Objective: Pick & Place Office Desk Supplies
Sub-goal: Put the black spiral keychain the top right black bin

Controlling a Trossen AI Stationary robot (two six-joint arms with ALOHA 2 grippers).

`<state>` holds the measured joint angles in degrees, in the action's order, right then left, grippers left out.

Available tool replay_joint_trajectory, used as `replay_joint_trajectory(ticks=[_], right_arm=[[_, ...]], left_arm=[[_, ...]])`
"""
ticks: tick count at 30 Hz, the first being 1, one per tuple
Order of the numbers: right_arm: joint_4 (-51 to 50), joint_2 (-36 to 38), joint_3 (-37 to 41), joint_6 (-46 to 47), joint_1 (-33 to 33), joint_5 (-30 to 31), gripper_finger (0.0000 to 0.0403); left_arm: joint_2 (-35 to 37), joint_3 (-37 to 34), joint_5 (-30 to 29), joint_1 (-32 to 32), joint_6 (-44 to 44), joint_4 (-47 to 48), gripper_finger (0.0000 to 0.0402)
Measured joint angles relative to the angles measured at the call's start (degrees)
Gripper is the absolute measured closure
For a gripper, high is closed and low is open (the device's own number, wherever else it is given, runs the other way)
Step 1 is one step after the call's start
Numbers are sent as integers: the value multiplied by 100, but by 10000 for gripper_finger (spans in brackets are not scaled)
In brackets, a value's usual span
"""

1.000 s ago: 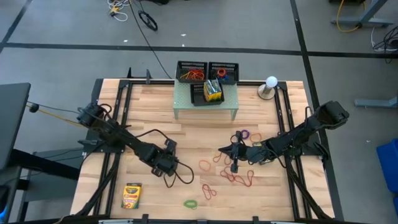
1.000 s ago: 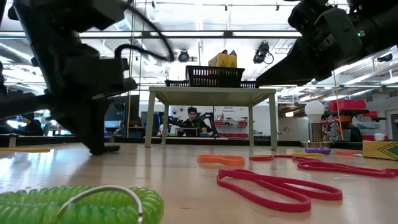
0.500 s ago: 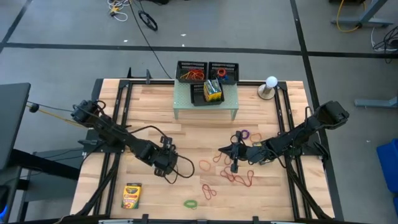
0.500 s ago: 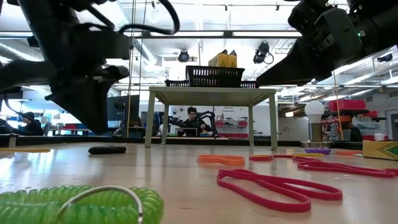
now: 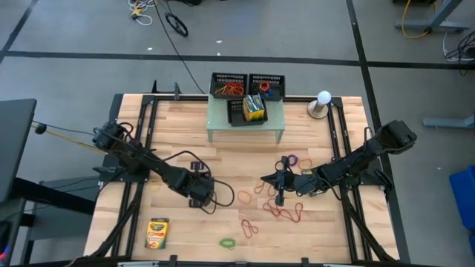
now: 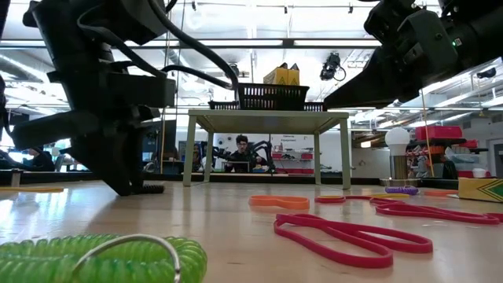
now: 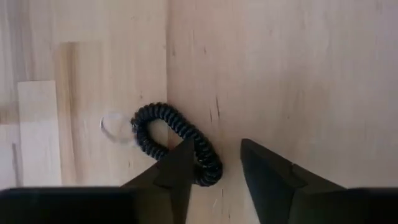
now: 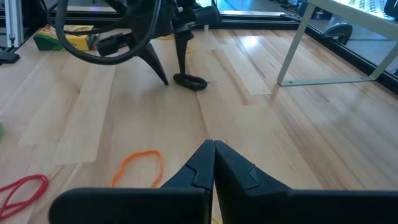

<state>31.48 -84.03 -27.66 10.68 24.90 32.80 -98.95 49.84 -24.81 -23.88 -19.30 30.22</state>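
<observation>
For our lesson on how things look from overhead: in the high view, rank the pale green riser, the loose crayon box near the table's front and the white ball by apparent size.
1. Pale green riser, clearly largest.
2. Crayon box.
3. White ball, smallest, though it sits raised on a stand, so slightly nearer the camera.

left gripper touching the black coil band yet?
Touching. In the left wrist view one finger of the left gripper overlaps the black coil band lying on the table; the other finger stands clear, jaws apart.
</observation>
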Motion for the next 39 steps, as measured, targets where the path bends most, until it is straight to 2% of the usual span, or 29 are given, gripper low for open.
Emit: replay_joint_trajectory(ticks=[6, 9, 22, 25, 28, 32, 37, 39], right_arm=[[0, 0, 0, 0, -1, 0, 389], [0, 0, 0, 0, -1, 0, 389], [0, 0, 2, 0, 0, 0, 389], [0, 0, 2, 0, -1, 0, 389], [1, 0, 2, 0, -1, 0, 389], [-3, 0, 2, 0, -2, 0, 389], [-5, 0, 2, -2, 0, 0, 389], [-3, 0, 2, -267, -2, 2, 389]], left_arm=[[-1, -9, -84, -7, 158, 17, 370], [6, -9, -102, -30, 243, 16, 389], [196, -26, -87, -241, 195, 117, 265], [194, -26, -167, -225, 219, 137, 246], [78, -19, -1, -147, 361, 103, 241], [-40, 6, 71, -87, 493, 87, 280], [132, 64, -4, -218, 715, 233, 381], [324, 127, -72, -282, 816, 131, 389]])
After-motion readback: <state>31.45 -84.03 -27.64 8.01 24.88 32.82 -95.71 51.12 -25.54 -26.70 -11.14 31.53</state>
